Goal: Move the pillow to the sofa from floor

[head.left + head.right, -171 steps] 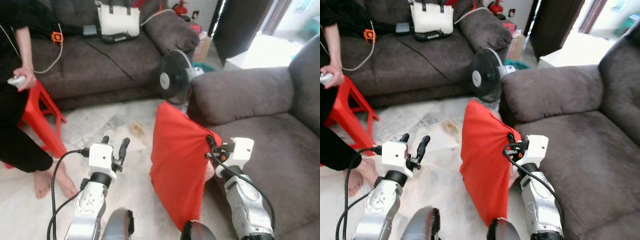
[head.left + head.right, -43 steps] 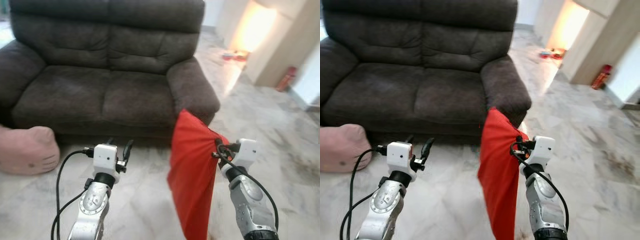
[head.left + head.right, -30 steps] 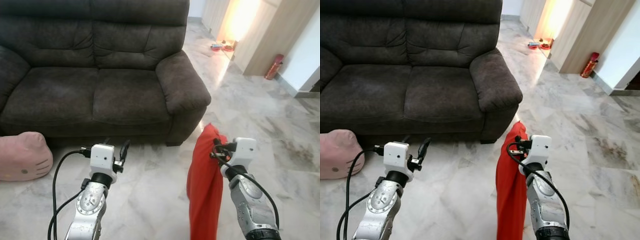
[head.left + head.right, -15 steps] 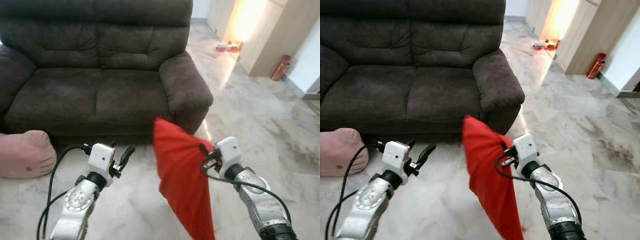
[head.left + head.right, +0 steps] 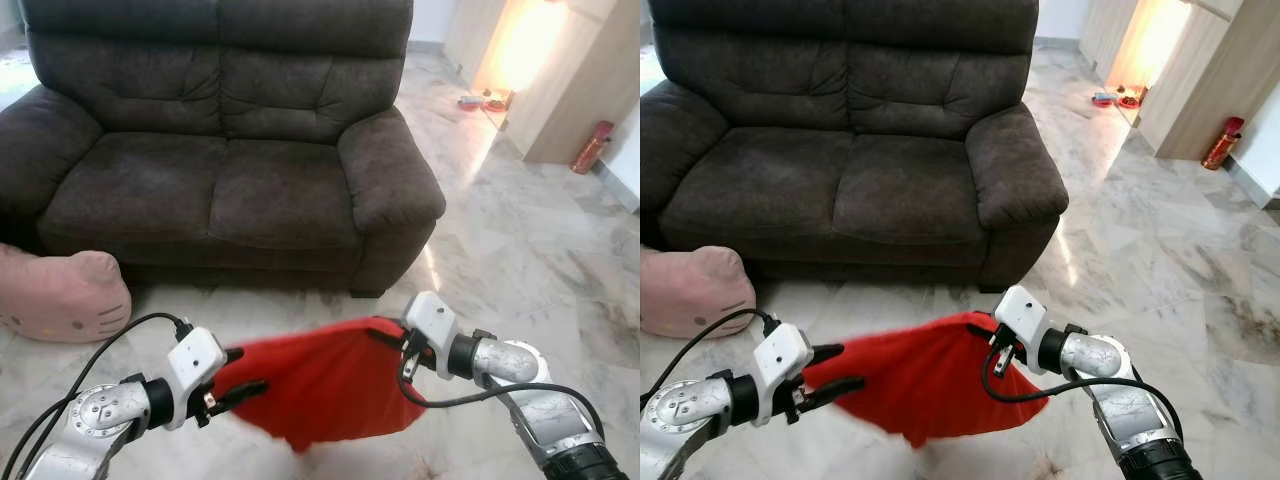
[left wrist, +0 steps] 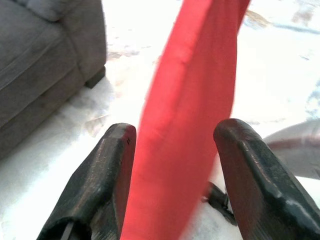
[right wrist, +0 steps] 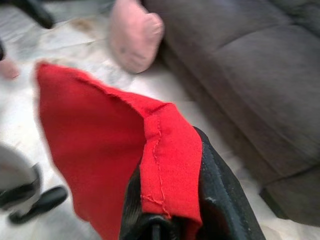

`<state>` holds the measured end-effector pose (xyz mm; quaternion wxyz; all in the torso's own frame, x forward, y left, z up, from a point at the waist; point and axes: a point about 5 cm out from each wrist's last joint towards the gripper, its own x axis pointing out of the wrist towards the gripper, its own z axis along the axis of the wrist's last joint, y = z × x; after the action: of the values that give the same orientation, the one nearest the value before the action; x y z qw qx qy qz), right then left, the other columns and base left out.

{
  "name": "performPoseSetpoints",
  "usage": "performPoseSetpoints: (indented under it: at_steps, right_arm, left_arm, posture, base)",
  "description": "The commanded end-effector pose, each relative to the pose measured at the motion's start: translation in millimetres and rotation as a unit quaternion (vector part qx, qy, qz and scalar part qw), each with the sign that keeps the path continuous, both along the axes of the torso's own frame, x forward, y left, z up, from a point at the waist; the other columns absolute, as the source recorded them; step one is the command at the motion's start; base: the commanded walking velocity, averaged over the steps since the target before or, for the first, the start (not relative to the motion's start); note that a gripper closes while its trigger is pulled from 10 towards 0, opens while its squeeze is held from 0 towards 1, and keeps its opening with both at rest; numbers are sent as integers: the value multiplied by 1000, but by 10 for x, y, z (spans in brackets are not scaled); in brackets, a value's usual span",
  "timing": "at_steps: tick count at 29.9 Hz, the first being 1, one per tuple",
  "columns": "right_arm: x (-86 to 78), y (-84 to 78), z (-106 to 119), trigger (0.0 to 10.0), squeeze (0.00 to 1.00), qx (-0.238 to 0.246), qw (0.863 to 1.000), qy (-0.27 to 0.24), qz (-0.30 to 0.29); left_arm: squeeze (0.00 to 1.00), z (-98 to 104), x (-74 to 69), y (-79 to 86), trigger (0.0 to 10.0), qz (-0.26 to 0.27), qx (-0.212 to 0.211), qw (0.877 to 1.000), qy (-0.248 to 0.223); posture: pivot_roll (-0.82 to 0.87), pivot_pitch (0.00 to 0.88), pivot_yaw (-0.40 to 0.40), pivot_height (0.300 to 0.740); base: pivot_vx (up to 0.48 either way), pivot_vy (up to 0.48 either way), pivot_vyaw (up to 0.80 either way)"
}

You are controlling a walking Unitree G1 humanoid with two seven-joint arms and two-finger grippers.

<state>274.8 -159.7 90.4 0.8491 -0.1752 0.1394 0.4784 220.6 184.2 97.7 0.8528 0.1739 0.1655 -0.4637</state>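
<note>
1. Left eye view gives you one red pillow [image 5: 320,385], limp and flat like an empty cover, stretched sideways in the air between your two grippers above the pale marble floor [image 5: 500,250]. Its lower edge sags to a point at 6 o'clock.
2. Your right gripper [image 5: 405,345] is clenched on the pillow's 3 o'clock corner; in the right wrist view the stitched red hem [image 7: 167,155] folds over one black finger [image 7: 220,200].
3. Your left gripper [image 5: 240,385] sits at the pillow's 9 o'clock edge with its two fingers spread wide. In the left wrist view the red cloth runs through the gap between the fingers [image 6: 105,185], close to both; you cannot tell whether either one touches it, and nothing is pinched.
4. You have one dark brown two-seat sofa [image 5: 230,150] at 12 o'clock, well apart from the pillow, with both seat cushions bare.
5. One pink plush cushion [image 5: 60,295] with a cartoon face lies on the floor at 9 o'clock, just beside the sofa's front.
6. One red cylinder [image 5: 590,148] stands on the floor at 2 o'clock, against a beige wall.
</note>
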Motion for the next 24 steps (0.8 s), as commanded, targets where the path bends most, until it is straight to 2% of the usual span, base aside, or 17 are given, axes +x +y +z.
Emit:
performPoseSetpoints:
  at_steps: [1, 5, 9, 13, 19, 24]
  right_arm:
    - [45, 44, 306, 10000, 0, 27, 998, -56, 24]
    - [24, 48, 386, 10000, 0, 28, 997, -55, 44]
    - [-20, 73, 454, 10000, 0, 35, 996, -53, 65]
    - [-54, 128, 538, 10000, 0, 50, 993, -54, 87]
    - [-72, 129, 559, 10000, 0, 49, 993, -49, 95]
    - [-88, 126, 553, 10000, 0, 48, 993, -44, 100]
  left_arm:
    - [0, 38, -17, -36, 10000, -19, 10, 1000, 1]
    - [0, 43, -29, -60, 10000, -38, 30, 999, 7]
    - [0, -39, -107, -48, 10000, -63, 51, 996, 31]
    - [0, -111, -152, -9, 10000, -64, 53, 995, 55]
    - [0, -149, -174, 67, 10000, -77, 93, 991, 55]
    - [0, -104, -146, 59, 10000, -81, 95, 991, 44]
  posture:
    - [166, 0, -97, 740]
    - [162, 0, -95, 740]
    - [160, 0, -90, 740]
    - [160, 0, -87, 740]
    - [166, 2, -85, 740]
    - [168, 1, -85, 740]
  base:
    - [0, 0, 0]
    - [0, 0, 0]
    - [0, 0, 0]
    - [0, 0, 0]
    - [0, 0, 0]
    - [0, 0, 0]
